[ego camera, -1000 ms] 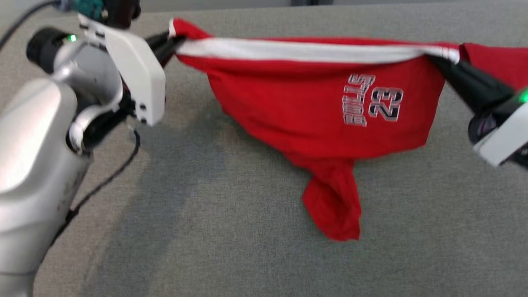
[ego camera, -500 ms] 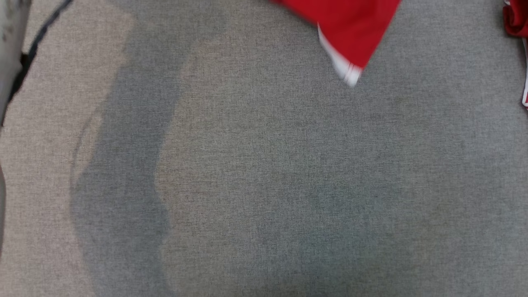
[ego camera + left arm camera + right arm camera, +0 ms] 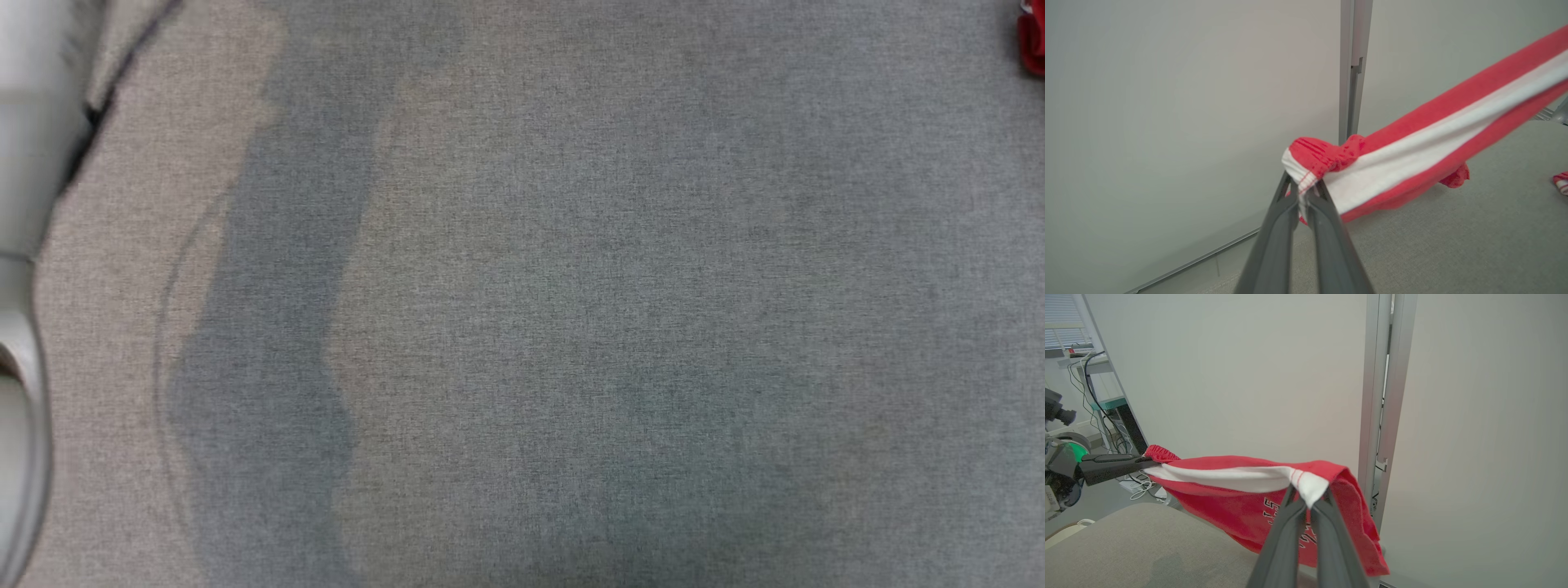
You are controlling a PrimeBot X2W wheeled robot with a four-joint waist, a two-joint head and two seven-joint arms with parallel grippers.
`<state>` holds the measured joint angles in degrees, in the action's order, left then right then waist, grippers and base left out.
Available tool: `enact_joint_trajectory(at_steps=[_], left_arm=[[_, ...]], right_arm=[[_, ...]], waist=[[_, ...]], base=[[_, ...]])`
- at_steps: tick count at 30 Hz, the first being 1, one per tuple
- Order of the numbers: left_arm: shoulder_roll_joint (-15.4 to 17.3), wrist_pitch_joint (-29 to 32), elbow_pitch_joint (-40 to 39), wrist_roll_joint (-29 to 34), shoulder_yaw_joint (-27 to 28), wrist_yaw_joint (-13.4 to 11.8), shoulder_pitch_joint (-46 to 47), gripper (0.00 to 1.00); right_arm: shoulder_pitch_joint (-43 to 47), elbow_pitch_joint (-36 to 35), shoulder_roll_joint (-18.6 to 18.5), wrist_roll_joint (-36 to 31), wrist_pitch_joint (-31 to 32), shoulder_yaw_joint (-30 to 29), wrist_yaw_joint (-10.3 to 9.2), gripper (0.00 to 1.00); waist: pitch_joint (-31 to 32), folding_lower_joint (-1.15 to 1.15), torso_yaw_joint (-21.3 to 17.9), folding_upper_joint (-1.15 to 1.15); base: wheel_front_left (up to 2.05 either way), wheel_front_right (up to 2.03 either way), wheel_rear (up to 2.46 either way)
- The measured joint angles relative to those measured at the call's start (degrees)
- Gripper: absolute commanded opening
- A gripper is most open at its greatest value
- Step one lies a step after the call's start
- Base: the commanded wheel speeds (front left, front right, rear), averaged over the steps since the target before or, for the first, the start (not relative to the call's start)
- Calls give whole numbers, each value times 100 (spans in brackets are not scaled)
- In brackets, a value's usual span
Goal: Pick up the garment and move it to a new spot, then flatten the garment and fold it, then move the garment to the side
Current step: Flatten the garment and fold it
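Head view: pale arm [image 3: 24,131] at the left edge is blurred and cropped, and the dark cable [image 3: 96,114] beside it is smeared. At the upper right corner a red scrap [image 3: 1033,41] is cut by the edge, can't tell what it is.

Left wrist view: garment [image 3: 1433,134] runs out of frame at upper right, far end motion-blurred. The bit pinched inside the left gripper [image 3: 1303,188] is hidden, and the gripper base is cut by the bottom edge. At the right edge a red-white scrap [image 3: 1560,183] is cropped.

Right wrist view: print [image 3: 1273,512] on the garment sits partly behind the right gripper [image 3: 1308,500], unreadable. In the upper left, clutter [image 3: 1090,367] is too small to identify.
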<state>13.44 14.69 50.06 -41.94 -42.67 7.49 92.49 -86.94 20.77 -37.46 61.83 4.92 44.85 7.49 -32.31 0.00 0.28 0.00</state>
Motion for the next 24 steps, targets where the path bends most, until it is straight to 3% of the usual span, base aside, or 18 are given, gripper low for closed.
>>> enact_joint_trajectory(at_steps=[3, 11, 19, 24], left_arm=[[160, 77, -92, -146, -588, 0, -560, 0], [738, -83, -824, -1046, -1399, 0, -2051, 0], [1372, 740, -1748, -1990, -1803, -14, -3570, 0], [1781, 1607, -2551, -2457, -1997, -299, -4234, 0]], right_arm=[[547, -114, -80, 335, -53, 336, 1, 0], [2170, -682, -598, 998, -13, 1190, 0, 0], [3478, -1499, -1267, 1518, 356, 1650, 1, 0], [4128, -2050, -1762, 1798, 662, 1764, 2, 0]], waist=[[89, 0, 11, 0], [664, 0, -34, 0], [1563, 0, -83, 0], [2054, 0, -102, 0]], base=[[0, 0, 0], [0, 0, 0], [0, 0, 0], [0, 0, 0]])
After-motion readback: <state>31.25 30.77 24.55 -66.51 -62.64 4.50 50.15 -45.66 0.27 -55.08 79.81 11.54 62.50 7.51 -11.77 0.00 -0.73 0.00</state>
